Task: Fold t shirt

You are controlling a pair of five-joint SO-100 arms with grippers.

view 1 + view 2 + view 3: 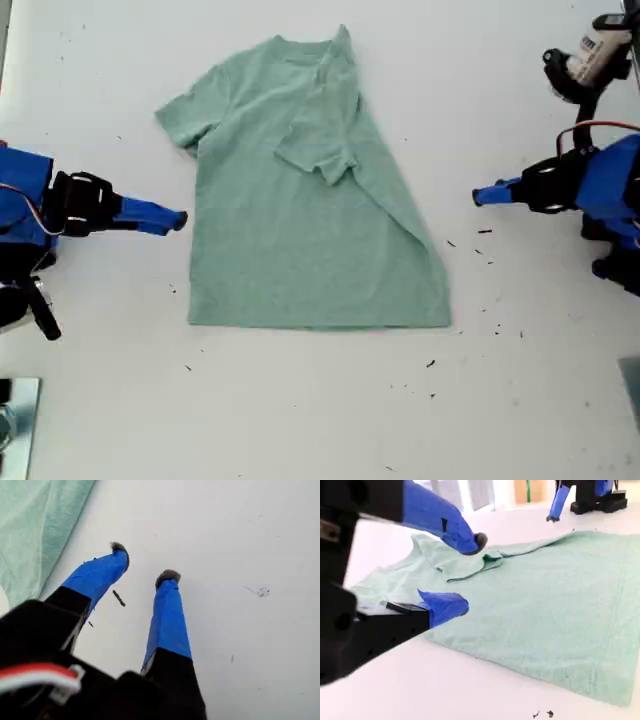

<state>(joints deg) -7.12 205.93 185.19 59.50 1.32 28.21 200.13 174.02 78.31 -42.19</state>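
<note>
— Where does the t shirt [300, 240] lie?

— In the middle of the white table [300, 420], between my two arms. Its collar is on the far side and its hem on the near side. The edge on the exterior view's right is folded in over the body, with that sleeve lying on the chest. The sleeve on the exterior view's left is spread flat.

— And my first gripper [482, 196]?

— It is at the exterior view's right and points toward the shirt but stays apart from it, over bare table. The first wrist view shows its jaws spread with nothing between them [144, 562]. The cloth [30, 530] lies off to one side.

— My second gripper [178, 220]?

— It is at the exterior view's left, with its tip just beside the shirt's side edge, below the flat sleeve. The arm reaches out low and slants downward. Its jaws are parted too [471, 573] and pinch nothing. The shirt [545, 610] stretches beyond them.
</note>
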